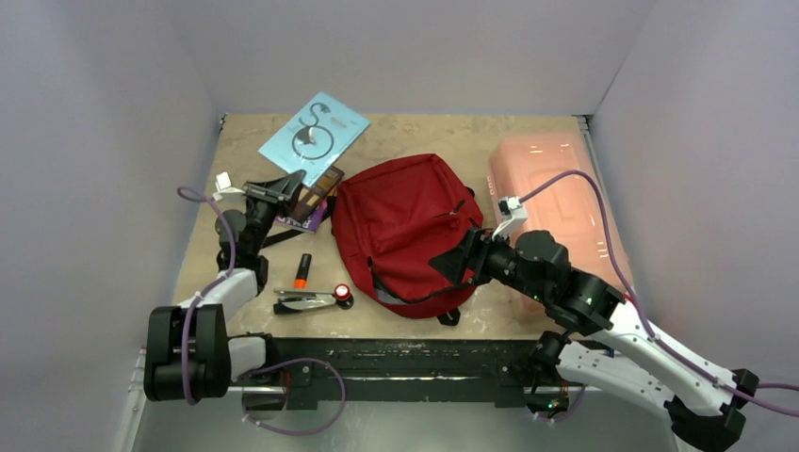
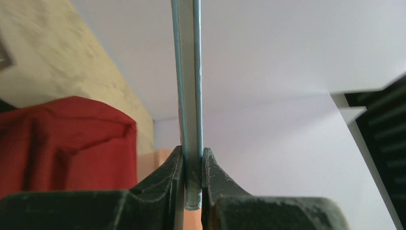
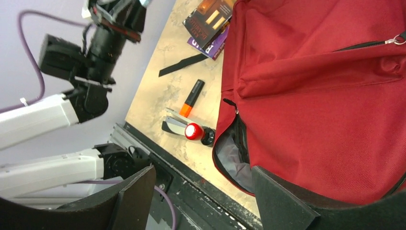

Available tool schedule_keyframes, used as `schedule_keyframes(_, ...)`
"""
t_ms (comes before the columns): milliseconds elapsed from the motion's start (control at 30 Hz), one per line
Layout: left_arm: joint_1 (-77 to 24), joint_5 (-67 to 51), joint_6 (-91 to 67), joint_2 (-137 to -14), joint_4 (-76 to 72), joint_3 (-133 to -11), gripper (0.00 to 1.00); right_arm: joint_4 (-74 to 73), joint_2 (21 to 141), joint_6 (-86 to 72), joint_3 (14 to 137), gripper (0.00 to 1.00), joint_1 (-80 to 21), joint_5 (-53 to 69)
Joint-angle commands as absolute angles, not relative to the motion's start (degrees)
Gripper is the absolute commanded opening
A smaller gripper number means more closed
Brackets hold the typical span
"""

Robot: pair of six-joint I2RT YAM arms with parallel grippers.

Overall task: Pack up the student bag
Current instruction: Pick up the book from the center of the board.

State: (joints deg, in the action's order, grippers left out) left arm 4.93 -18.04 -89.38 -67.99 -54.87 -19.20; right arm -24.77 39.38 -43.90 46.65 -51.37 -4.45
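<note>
Two claws, both mine, listed with the goods.

1. My left claw (image 2: 192, 151): clamped together on a thin light-blue booklet (image 1: 316, 137). I hold it by one edge, off the surface (image 1: 424, 132), over the far left corner. Seen from my wrist, the booklet stands edge-on between my fingers.

2. My right claw (image 3: 203, 167): fingers well apart, gripping nothing. It hangs at the near right part of the student bag (image 1: 400, 221), facing left across it.

3. Student bag: dark red, lying flat mid-surface, rounded top toward the near side. A zip gap (image 3: 232, 153) along its near left edge stands open and shows grey lining. A black strap (image 1: 281, 237) trails out to the left.

4. Pale pink box (image 1: 556, 188): lying along the right edge of the surface, just beside the bag.

5. Two books (image 3: 210, 14): a dark cover stacked on a purple one, just left of the bag's far end and below my left claw.

6. Orange marker (image 1: 302, 271) with black cap: left of the bag, apart from it.

7. Silver metal item (image 1: 301, 299), kind unclear: near left, next to the marker.

8. Small red-capped item (image 3: 194, 130): touching the silver item's right end, close to the open zip.
</note>
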Motion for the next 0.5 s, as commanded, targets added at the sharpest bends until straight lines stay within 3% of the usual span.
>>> schedule_keyframes(0, -0.26, -30.0, -91.95, -70.29, -75.32, -30.54, 0.0, -22.54, 40.73, -43.4, 50.99, 0.8, -51.5, -2.72)
schedule_keyframes(133, -5.62, -36.21, -93.36, -72.59, -76.68, -35.48, 0.0, -23.92, 45.0, -41.53, 55.9, 0.89, -50.74, -3.78)
schedule_keyframes(233, -7.6, -40.11, -95.58, -74.93, -80.94, -36.69, 0.0, -24.85, 49.83, -38.38, 62.24, 0.91, -44.17, 1.15)
schedule_keyframes(333, -8.59, -43.75, -96.8, -76.61, -81.56, -37.48, 0.0, -21.95, 54.32, -34.64, 65.62, 0.92, -31.77, 19.25)
schedule_keyframes(467, -9.87, -47.15, -96.69, -75.72, -81.57, -38.35, 0.0, -21.71, 60.47, -33.39, 70.2, 0.91, -22.37, 34.38)
